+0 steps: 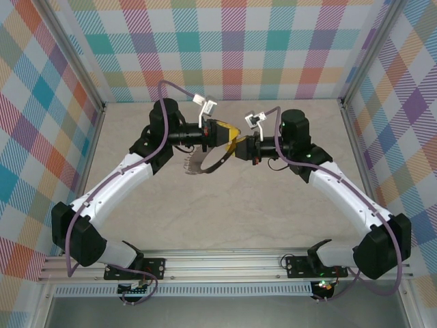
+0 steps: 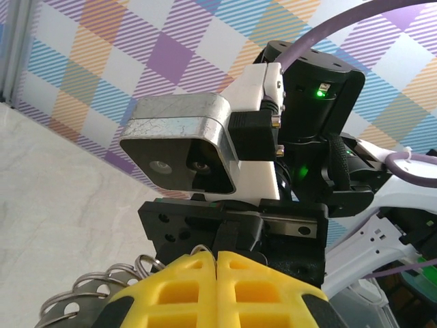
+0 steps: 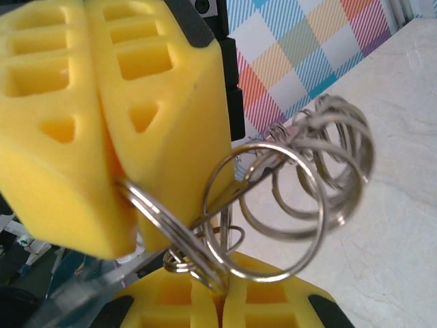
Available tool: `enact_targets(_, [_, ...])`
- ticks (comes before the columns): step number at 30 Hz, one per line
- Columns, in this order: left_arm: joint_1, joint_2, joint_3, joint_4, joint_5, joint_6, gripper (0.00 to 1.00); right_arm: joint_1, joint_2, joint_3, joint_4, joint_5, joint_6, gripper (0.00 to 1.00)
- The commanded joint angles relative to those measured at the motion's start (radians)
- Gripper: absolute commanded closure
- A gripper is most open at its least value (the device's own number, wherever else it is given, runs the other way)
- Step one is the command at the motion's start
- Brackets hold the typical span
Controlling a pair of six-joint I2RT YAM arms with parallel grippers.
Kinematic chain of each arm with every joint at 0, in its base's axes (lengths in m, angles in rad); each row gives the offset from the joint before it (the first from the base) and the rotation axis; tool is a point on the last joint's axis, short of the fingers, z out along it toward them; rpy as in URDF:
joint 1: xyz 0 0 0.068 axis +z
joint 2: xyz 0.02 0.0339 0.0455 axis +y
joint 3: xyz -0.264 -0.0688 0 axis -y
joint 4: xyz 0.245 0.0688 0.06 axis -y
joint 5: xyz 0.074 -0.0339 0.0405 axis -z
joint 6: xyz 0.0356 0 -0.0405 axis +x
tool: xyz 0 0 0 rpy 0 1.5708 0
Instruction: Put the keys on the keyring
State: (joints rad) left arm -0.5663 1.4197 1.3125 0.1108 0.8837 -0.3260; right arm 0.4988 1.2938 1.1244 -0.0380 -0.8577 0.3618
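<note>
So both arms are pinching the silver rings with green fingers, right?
No, the fingers are yellow, not green. Both arms do pinch the silver rings, and the right wrist view shows it.

Silvery keyring point(image 3: 158, 220), yellow left claw point(image 2: 217, 273), plaid walls point(image 1: 225, 41)

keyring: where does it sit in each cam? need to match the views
Top external: keyring at centre, hanging just below the yellow pads.
Left wrist: bottom left, beside the yellow pads.
Right wrist: centre right, loops fanning out from the pads.
Shared landmark: yellow pads of the left pincer.
</note>
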Motion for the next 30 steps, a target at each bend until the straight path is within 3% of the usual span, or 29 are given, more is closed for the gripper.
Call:
enact_targets(1, [-0.026,-0.018,-0.006,0.086,0.022,-0.024,1.00,0.035,0.005,0.009,0.051,-0.033,0.004,1.00])
enact_targets(4, [-0.026,-0.019,-0.009,0.091,0.011,-0.026,1.00,0.027,-0.022,-0.006,0.030,-0.011,-0.002,1.00])
enact_targets(7, [-0.026,-0.018,-0.011,0.102,-0.003,-0.031,1.00,0.004,-0.057,-0.023,0.006,0.006,0.002,0.80])
enact_targets(9, [-0.026,-0.015,-0.012,0.109,-0.009,-0.036,1.00,-0.022,-0.090,-0.036,-0.018,0.005,0.002,0.73])
enact_targets(15, [-0.026,-0.004,-0.005,0.149,-0.002,-0.062,1.00,-0.132,-0.244,-0.072,-0.070,-0.050,0.000,0.72])
enact_targets(20, [-0.026,0.006,0.004,0.174,0.013,-0.081,1.00,-0.168,-0.311,-0.053,-0.067,-0.043,0.021,0.67])
enact_targets(30, [-0.026,0.010,-0.005,0.243,0.005,-0.146,1.00,-0.168,-0.270,-0.087,0.241,0.035,0.249,0.66])
